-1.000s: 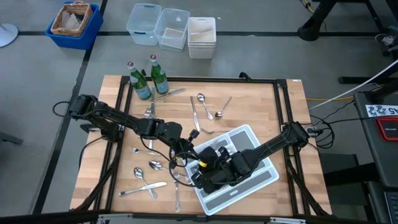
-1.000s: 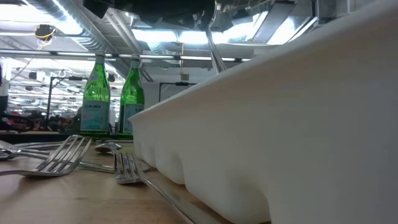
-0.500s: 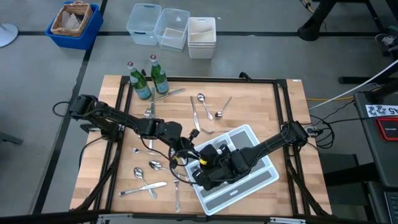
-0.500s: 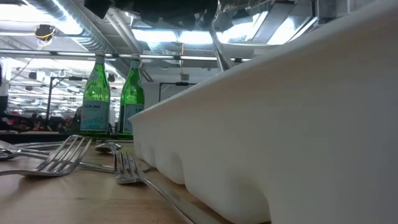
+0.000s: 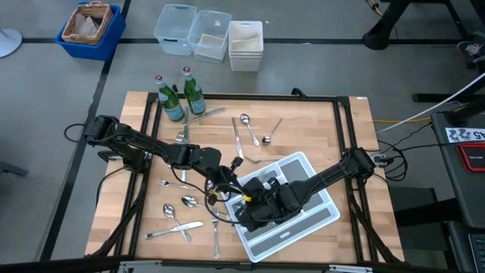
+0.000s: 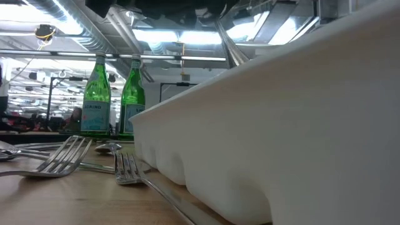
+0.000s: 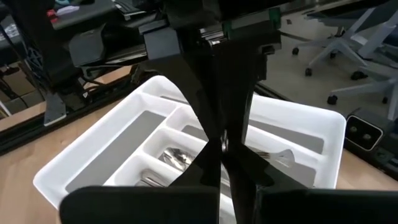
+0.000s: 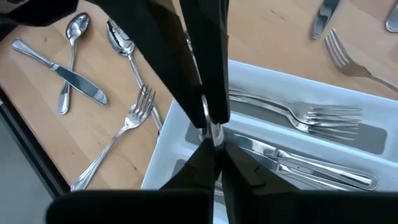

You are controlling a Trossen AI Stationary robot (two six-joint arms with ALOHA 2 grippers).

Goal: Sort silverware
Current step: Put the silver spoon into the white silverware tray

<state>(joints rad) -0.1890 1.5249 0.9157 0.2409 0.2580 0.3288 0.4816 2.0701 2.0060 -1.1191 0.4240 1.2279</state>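
Observation:
A slim silver piece of silverware [image 6: 226, 44] stands tilted above the near-left end of the white divided tray [image 5: 322, 216], and its lower part is hidden behind the tray wall [image 6: 281, 125]. My left gripper [image 5: 226, 192] and my right gripper [image 5: 247, 205] meet over it, both shut on it. The left wrist view [image 7: 222, 152] and the right wrist view [image 8: 213, 146] each show the two pairs of fingers tip to tip. Forks [image 8: 311, 117], a knife [image 8: 311, 167] and spoons [image 7: 175, 159] lie in the tray's compartments. My left gripper pinches the piece's shiny upper end [image 8: 209, 122] between its two fingers [image 8: 199, 74], slanting down from the table's left. The piece hangs tilted below, over the tray. My right gripper pinches the same piece [image 7: 224, 144] between its fingers, right next to the left fingertips, coming from the table's right. Its own fingers hide which part it has.
Loose forks, spoons and a knife lie on the wood left of the tray [image 5: 180, 221] and beyond it [image 5: 244, 130]. Two green bottles [image 5: 182, 97] stand at the far left. Plastic bins [image 5: 211, 34] sit on the floor beyond the far edge.
In the low view the held piece has tipped further from upright and its upper end has moved a little to the right. My left gripper has stayed closed on it and my right gripper has now closed on it too, over the tray's near-left end.

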